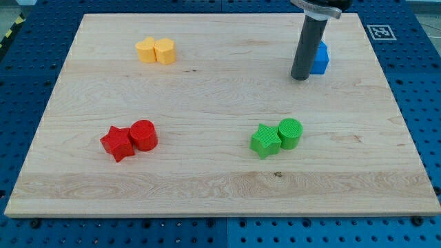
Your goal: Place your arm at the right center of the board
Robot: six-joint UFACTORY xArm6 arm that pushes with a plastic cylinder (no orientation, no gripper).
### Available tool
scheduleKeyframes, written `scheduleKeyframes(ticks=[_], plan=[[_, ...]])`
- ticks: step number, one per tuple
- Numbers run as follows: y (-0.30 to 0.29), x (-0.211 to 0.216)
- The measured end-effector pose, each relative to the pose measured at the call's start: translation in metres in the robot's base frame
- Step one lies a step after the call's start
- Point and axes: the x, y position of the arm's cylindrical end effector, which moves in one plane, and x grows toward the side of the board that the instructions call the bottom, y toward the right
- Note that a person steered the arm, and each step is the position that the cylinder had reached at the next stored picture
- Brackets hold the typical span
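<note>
Heading for the board's right centre
My tip (300, 77), a bare rod without fingers, sits by the blue block (320, 58); next I slide down-right, clear of the green pair (276, 137)

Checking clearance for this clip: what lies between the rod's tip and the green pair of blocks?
Nothing. In the camera view, only bare board separates my tip from the green cylinder and green star. The blue block sits just right of the rod.
</note>
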Motion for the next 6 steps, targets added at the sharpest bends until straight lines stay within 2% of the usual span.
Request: scheduleKeyframes(ticks=[4,6], plan=[[0.055,0.005],[0.071,0.039]])
